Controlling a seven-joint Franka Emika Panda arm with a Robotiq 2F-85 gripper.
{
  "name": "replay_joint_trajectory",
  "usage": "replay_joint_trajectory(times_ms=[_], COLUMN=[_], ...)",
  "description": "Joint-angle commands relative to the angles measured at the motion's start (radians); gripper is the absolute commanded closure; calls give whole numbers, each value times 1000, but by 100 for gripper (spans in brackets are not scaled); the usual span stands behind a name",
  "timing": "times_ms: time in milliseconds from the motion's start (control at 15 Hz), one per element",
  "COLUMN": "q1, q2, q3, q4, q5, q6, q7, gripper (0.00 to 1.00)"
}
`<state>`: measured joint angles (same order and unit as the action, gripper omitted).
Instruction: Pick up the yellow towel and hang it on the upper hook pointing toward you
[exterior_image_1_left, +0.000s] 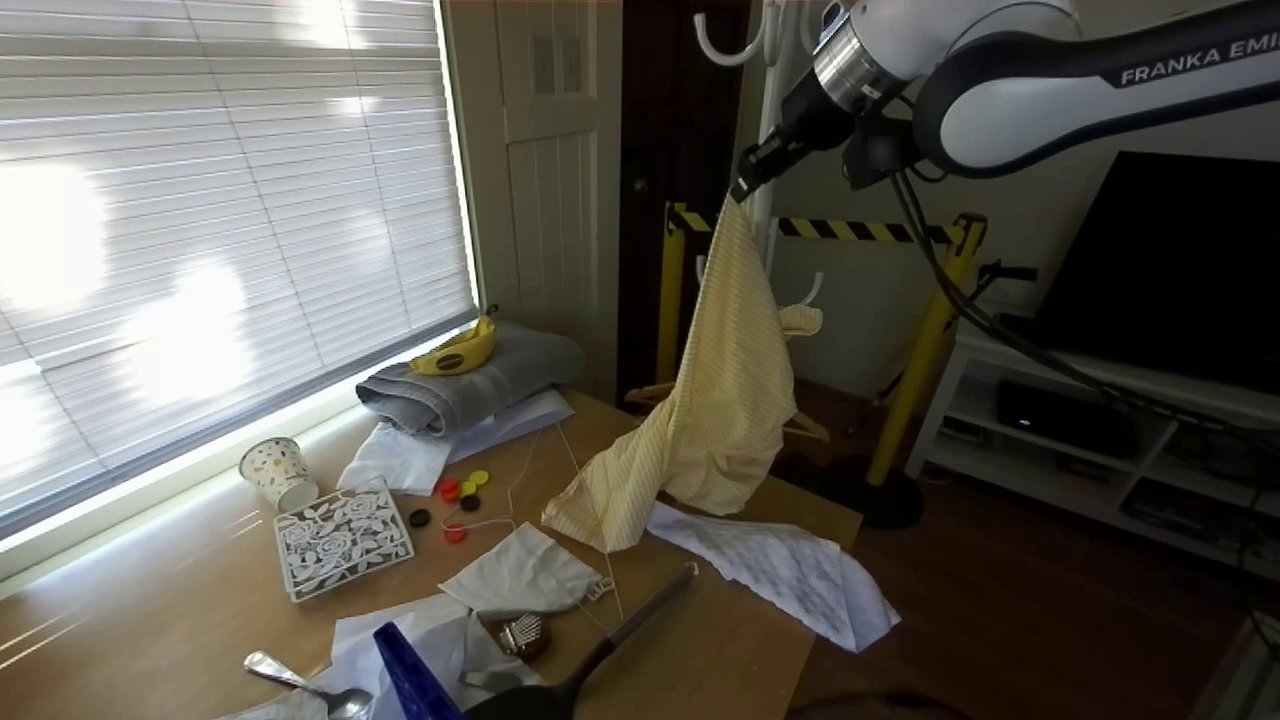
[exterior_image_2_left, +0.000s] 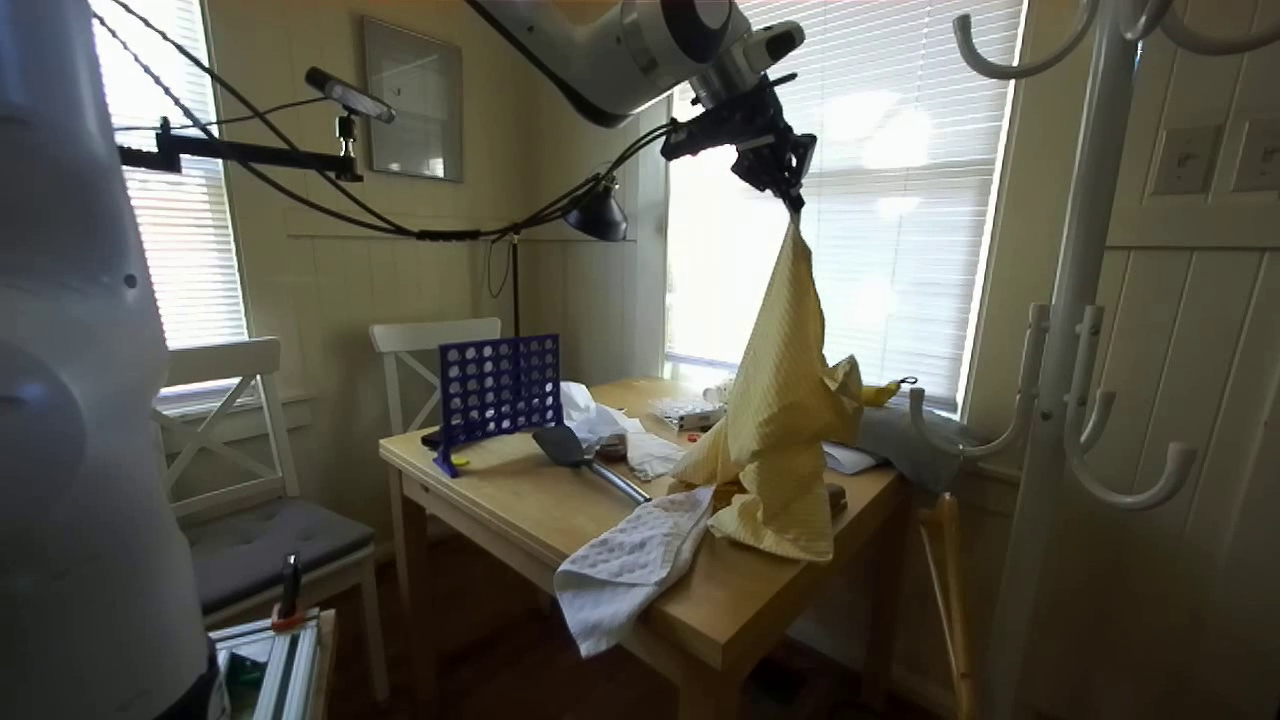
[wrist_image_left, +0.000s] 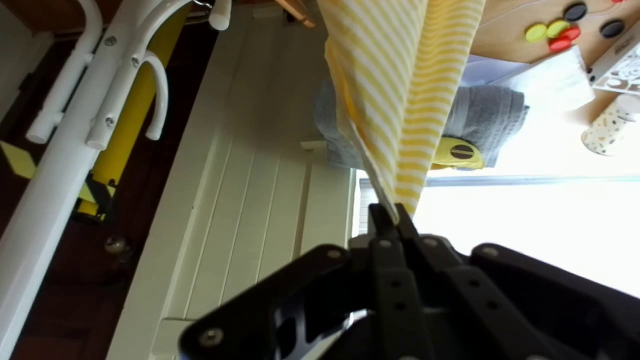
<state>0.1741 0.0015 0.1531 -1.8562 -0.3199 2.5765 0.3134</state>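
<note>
One speckled cup (exterior_image_1_left: 278, 475), contents hidden, beside openwork box (exterior_image_1_left: 335, 542).

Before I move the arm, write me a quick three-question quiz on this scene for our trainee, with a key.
1. What do the fingers hold? A: the white cloth. B: the yellow towel. C: the spatula.
2. True or false: the yellow towel is hooked on the rack.
3. What does the banana-shaped item lie on?
Key: 1, B. 2, false: it hangs from the fingers. 3, the folded grey cloth.
</note>
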Motion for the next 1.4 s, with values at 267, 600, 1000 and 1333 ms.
replay_joint_trajectory(times_ms=[267, 600, 1000, 1333], q1=[-95, -120, -159, -189], q2=[-34, -28, -18, 28], q3=[-73, -87, -126, -147], q4=[93, 115, 276, 453], q5=[-14, -73, -218, -403], q6=[3, 7, 60, 80], q7=[48, 130, 369, 585], gripper=[98, 99, 99, 99])
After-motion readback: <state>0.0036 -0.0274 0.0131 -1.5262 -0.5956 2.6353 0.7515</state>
